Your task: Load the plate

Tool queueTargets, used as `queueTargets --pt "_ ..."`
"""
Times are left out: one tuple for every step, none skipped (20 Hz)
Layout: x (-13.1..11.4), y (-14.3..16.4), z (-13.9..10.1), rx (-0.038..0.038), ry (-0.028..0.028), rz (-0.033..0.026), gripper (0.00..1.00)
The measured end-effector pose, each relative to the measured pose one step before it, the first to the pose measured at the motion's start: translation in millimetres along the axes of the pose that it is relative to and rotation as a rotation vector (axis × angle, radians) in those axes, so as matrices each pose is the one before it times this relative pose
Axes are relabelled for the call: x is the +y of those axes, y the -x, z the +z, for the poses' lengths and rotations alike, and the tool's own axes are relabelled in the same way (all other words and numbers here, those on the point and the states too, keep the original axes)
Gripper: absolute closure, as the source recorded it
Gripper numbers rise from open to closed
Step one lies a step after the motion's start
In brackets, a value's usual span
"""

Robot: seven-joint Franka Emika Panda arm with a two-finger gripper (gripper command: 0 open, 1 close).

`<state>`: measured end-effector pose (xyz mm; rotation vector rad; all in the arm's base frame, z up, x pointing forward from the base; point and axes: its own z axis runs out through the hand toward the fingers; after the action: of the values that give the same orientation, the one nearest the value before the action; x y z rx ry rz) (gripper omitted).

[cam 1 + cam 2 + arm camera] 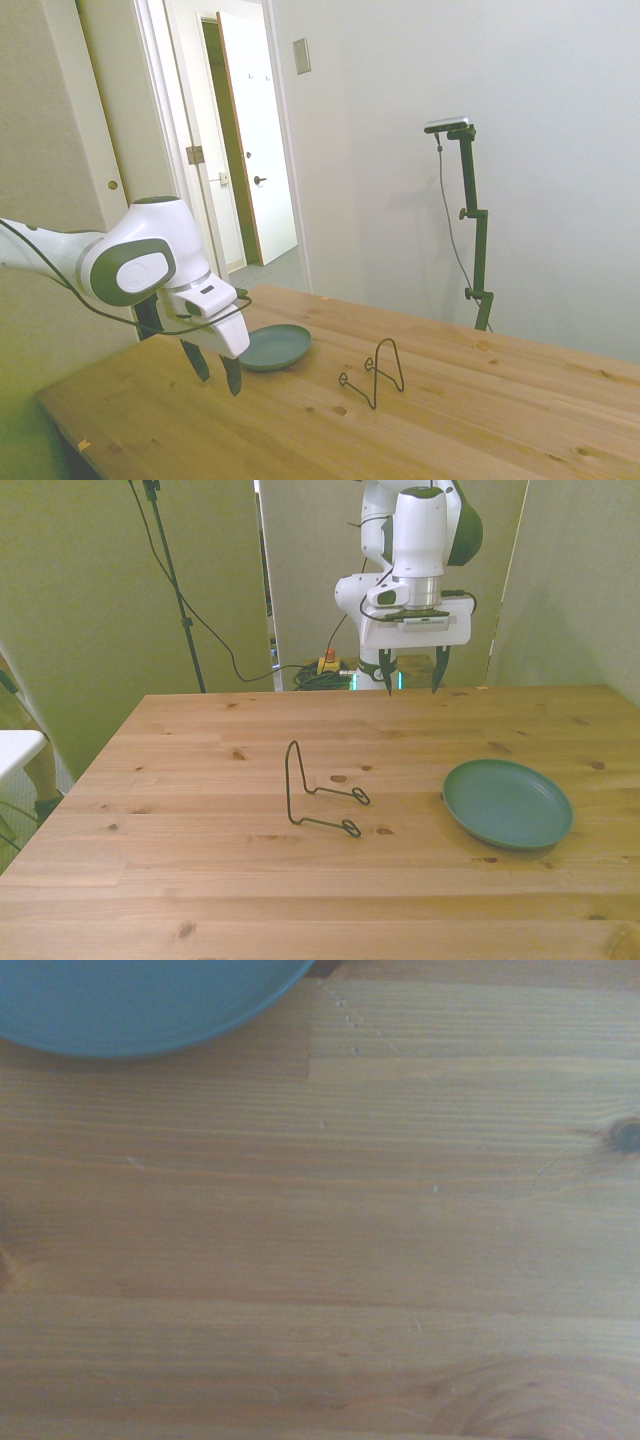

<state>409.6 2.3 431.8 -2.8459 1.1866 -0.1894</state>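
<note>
The grey-teal plate [508,803] lies flat on the wooden table [200,880], toward the front view's right; the side view shows the plate [274,346] just behind the gripper. A thin black wire stand [318,798] sits near the table's middle, and the side view has this wire stand [378,372] to the plate's right. My gripper [411,680] hangs open and empty above the table's far edge, well apart from both. In the side view the gripper [213,368] points down, fingertips above the wood. An edge of the plate [130,1005] shows in the wrist view.
The table's left edge runs behind the gripper in the side view. Behind the table stand a wall and an open door [260,140]. Cables [310,670] lie on the floor past the far edge.
</note>
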Motion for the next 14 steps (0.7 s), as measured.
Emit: queueTargets --pt "-0.20 -0.17 0.33 0.00008 -0.00024 -0.00013 0.00" --pt "-0.71 -0.42 0.13 0.00141 -0.00381 0.00091 0.00" --pt "-1.50 -0.70 0.11 -0.00698 -0.01156 0.02043 0.00" --pt "-4.36 -1.67 -0.79 -0.00801 -0.02461 0.04171 0.00" --pt "-5.70 -2.58 -0.75 -0.00369 -0.02125 0.04323 0.00" --pt "-9.12 -4.02 0.01 0.00328 -0.02647 0.05442 0.00" --pt "-6.76 -3.28 1.33 0.00435 -0.01409 0.03608 0.00" --pt "-7.01 -3.94 1.54 0.00756 -0.01403 0.04168 0.00" --pt "-7.04 -4.27 2.01 0.00661 -0.01311 0.04193 0.00" --pt "-7.42 -4.55 2.91 0.00330 -0.00934 0.03472 0.00" --pt "-7.39 -4.76 3.21 0.00213 -0.00852 0.03238 0.00" --pt "-7.22 -4.67 3.41 0.00052 -0.00998 0.03128 0.00" --pt "-6.98 -4.17 3.89 -0.00423 -0.00929 0.02702 0.00" --pt "-6.42 -3.64 3.99 -0.01130 -0.01007 0.02092 0.00"
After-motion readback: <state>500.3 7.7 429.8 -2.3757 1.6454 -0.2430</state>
